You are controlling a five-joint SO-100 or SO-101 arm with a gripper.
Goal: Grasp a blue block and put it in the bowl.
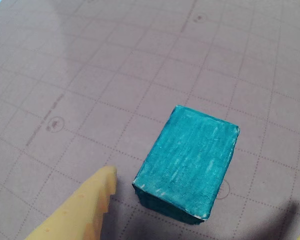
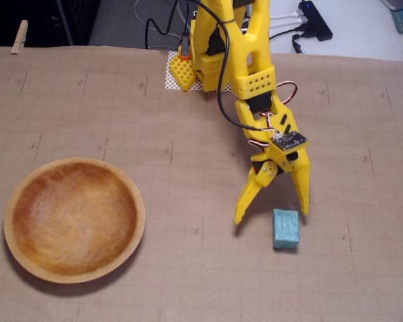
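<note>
- Wrist view: blue block is sitting on the gridded mat, right of my one visible yellow finger, not touching it; its long axis is running away from the camera, tilted slightly right.
- Fixed view: my gripper is hanging spread wide, empty. Block is lying just below and slightly right of the gap, near the right fingertip, long axis vertical in frame. Bowl is sitting empty, well apart to the left.

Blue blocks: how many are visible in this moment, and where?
1. The blue block lies on the mat just in front of the open gripper, right of the bowl in the fixed view; the wrist view shows the same block. None seems hidden.
</note>
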